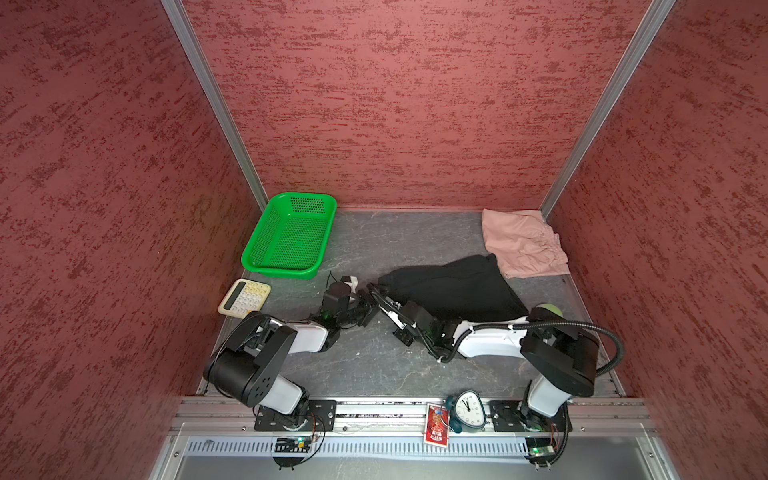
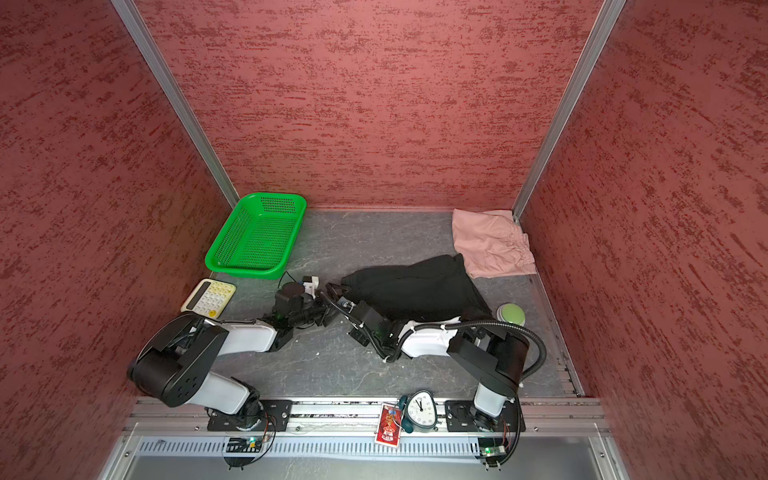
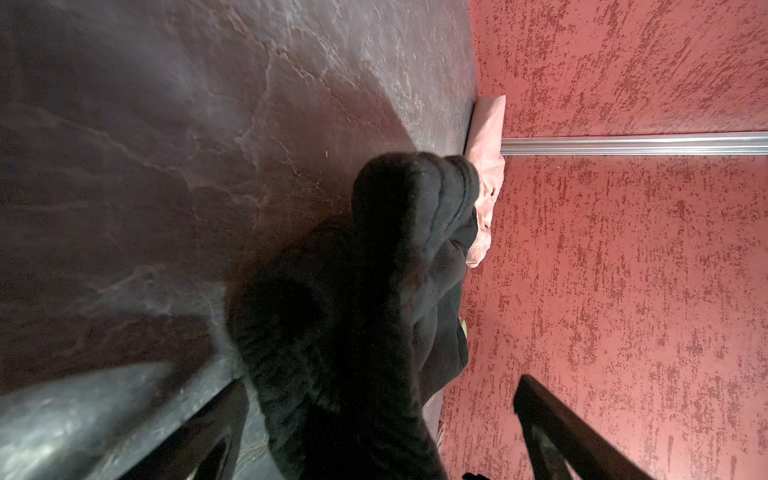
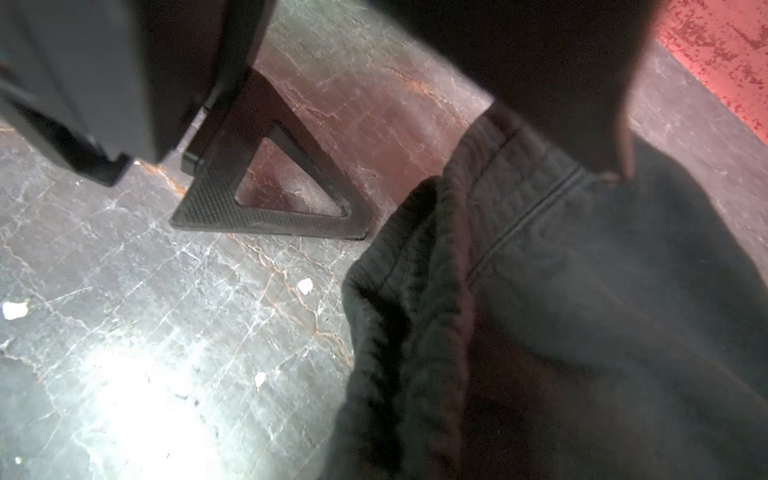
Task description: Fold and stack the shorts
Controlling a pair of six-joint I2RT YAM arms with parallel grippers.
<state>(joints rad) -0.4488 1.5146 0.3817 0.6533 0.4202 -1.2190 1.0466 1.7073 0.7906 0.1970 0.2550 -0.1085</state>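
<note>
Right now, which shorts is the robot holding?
The black shorts, mid-table: the right gripper grips their edge. The pink shorts lie unheld in the far right corner.

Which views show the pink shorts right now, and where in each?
Top view: pink shorts in the far right corner.
Top view: pink shorts in the same far right corner.
Left wrist: a pink strip just beyond the black shorts.
Right wrist: not in it.
Shared landmark: the black shorts, seen in all four views.

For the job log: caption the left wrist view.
Open left gripper flanks bunched black shorts; pink shorts lie beyond, against the wall.
</note>
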